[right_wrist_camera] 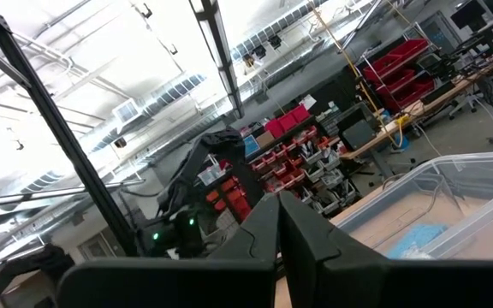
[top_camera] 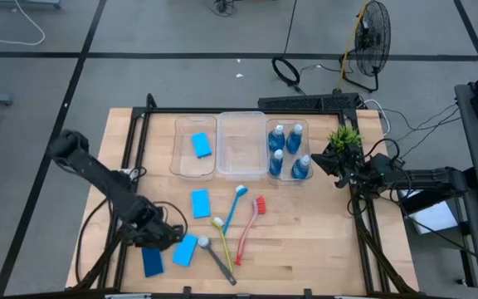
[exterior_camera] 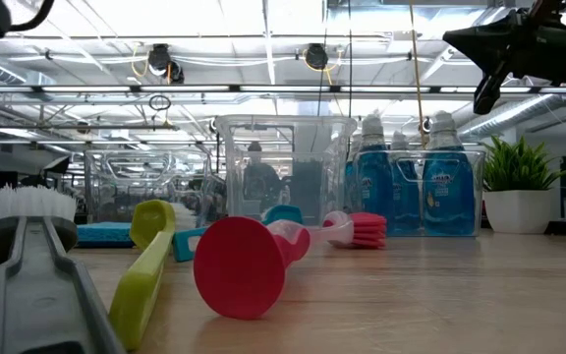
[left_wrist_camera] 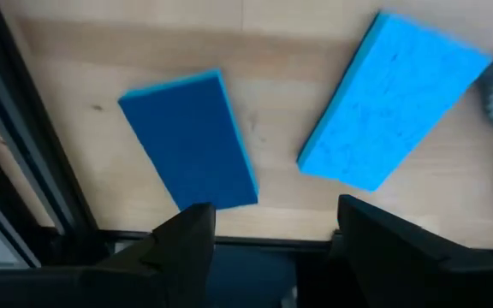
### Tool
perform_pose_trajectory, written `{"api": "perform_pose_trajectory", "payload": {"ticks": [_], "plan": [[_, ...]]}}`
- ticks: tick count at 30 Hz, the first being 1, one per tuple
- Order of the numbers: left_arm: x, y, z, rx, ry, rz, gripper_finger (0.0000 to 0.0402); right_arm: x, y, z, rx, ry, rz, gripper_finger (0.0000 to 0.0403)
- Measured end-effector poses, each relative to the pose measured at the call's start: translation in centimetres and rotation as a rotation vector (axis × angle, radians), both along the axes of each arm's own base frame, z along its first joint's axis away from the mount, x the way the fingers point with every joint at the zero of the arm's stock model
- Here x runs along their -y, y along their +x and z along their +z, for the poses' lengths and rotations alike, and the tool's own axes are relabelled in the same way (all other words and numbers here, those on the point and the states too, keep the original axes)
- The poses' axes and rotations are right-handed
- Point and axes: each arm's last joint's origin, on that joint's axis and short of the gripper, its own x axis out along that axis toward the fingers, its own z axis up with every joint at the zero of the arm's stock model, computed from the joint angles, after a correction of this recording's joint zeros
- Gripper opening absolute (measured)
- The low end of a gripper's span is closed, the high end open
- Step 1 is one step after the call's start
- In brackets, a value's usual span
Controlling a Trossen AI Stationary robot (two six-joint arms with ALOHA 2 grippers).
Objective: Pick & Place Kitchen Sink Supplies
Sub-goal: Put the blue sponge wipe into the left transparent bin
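Wooden tabletop [top_camera: 305, 232] carries three clear bins along its far edge: one sponge [top_camera: 201, 144] in the left bin [top_camera: 181, 158], four bottles [top_camera: 287, 151] in the right bin [top_camera: 282, 177]. Near the front-left corner, the left gripper [top_camera: 169, 237] hovers with fingers apart over two sponges [left_wrist_camera: 193, 160], beside the brushes [top_camera: 231, 220]. The right gripper [top_camera: 332, 162] waits by the right edge, fingers together.

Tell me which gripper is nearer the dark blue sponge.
Left. The left gripper hangs open right beside the dark blue sponge; the right gripper, shut, waits far off by the potted plant.
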Motion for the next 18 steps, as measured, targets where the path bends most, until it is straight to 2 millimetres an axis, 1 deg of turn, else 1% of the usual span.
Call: {"api": "perform_pose_trajectory", "payload": {"ticks": [3, 7, 13, 18], "plan": [[1.1, 0.6, -1.1, -0.013, -0.024, -0.017, 0.0248, 0.0, 0.0, 0.0, 0.0, 0.0, 0.0, 0.0], [2.3, 0.9, -3.0, -0.062, -0.003, -0.035, 0.0248, 0.0, 0.0, 0.0, 0.0, 0.0, 0.0, 0.0], [3.7, 0.3, -5.3, -0.204, 0.007, -0.07, 0.0248, 0.0, 0.0, 0.0, 0.0, 0.0, 0.0, 0.0], [4.5, 0.2, -7.3, -0.267, 0.042, -0.088, 0.0248, 0.0, 0.0, 0.0, 0.0, 0.0, 0.001, 0.0]]}}
